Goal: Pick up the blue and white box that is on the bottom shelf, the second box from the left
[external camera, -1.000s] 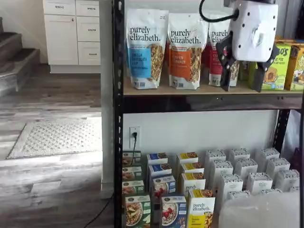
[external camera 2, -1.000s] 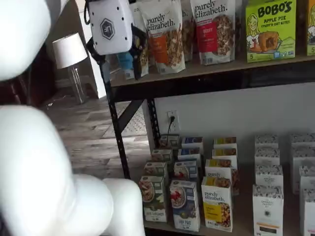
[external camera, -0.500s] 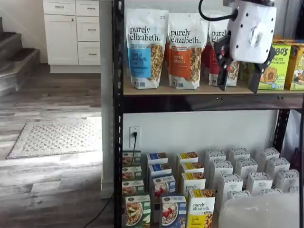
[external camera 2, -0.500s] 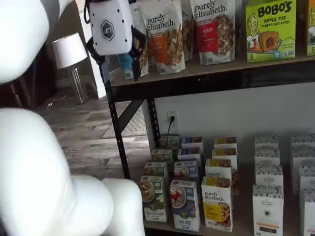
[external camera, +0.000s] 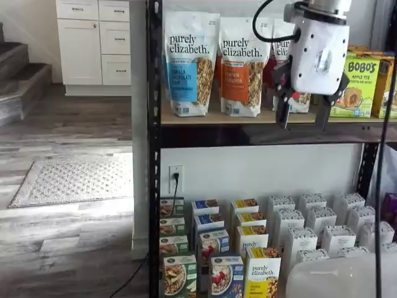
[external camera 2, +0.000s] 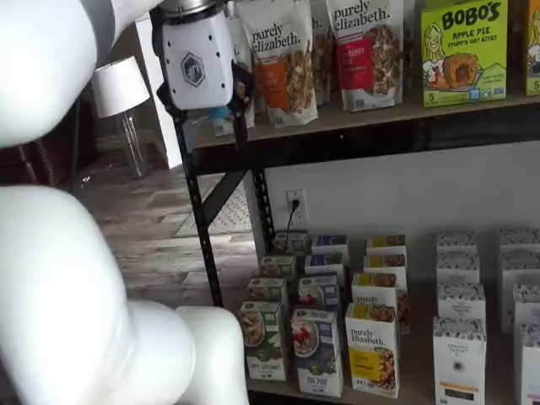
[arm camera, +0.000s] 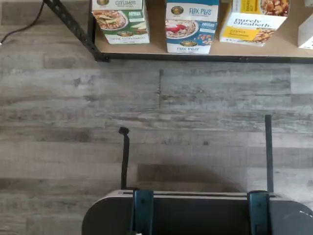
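The blue and white box (external camera: pixel 226 277) stands upright in the front row of the bottom shelf (external camera 2: pixel 415 369), between a green-and-white carton (external camera: pixel 180 277) and a yellow-and-white carton (external camera: pixel 263 275). It also shows in a shelf view (external camera 2: pixel 318 352) and in the wrist view (arm camera: pixel 188 27), at the shelf board's front edge (arm camera: pixel 156 49). My gripper (external camera: pixel 303 115) hangs high up in front of the upper tier, far above the box. It also shows in a shelf view (external camera 2: pixel 208 123). Its two black fingers stand apart with a plain gap, and nothing is between them.
Tall granola bags (external camera: pixel 190 62) and green Bobo's boxes (external camera 2: pixel 464 49) stand on the wood-board tier. Rows of white cartons (external camera: pixel 322 226) fill the bottom shelf's right side. A black post (external camera: pixel 154 186), wall outlet (external camera: pixel 176 177) and cord are at left. My white arm (external camera 2: pixel 76 295) fills one view's left.
The gripper has moved left and a little down in front of the upper tier, turning slightly. The cartons have not moved.
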Motion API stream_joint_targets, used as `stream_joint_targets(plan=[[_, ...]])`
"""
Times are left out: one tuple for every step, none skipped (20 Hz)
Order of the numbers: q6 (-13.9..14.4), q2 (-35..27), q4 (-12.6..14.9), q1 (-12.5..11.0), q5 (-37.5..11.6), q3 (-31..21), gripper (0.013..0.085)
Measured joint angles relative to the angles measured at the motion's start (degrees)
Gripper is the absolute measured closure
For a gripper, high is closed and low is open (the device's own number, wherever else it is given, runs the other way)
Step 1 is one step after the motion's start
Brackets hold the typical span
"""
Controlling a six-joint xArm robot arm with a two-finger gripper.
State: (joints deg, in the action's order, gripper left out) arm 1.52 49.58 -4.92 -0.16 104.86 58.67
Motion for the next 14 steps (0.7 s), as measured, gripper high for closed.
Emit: stream_joint_targets(plan=[[0.1, -0.13, 0.07, 0.17, -0.7, -0.57, 0.013], [0.28, -0.24, 0.22, 0.45, -1.4, -1.12, 0.013], [0.47, -0.36, 0.35, 0.73, -2.01, -1.62, 0.013], [0.64, -0.5, 0.39, 0.93, -2.59, -2.13, 0.013], [0.74, -0.64, 0.34, 1.05, -3.1, -2.61, 0.013], [0.87, -0.8, 0.32, 1.23, -3.71, -3.17, 0.013], [0.97, -0.89, 0.3, 1.35, -4.35, -3.75, 0.013], [1.07, -0.94, 0.27, 1.5, -5.25, -4.55, 0.013], [1.16, -0.95, 0.31, 1.66, -6.09, -5.3, 0.013], [1.24, -0.94, 0.38, 1.81, -6.96, -6.05, 0.013], [1.39, -0.92, 0.62, 2.03, -7.67, -6.68, 0.013], [1.62, -0.93, 1.07, 2.37, -8.29, -7.29, 0.013], [1.74, -0.95, 1.35, 2.55, -8.9, -7.89, 0.013], [1.86, -0.99, 1.64, 2.72, -9.55, -8.57, 0.013]])
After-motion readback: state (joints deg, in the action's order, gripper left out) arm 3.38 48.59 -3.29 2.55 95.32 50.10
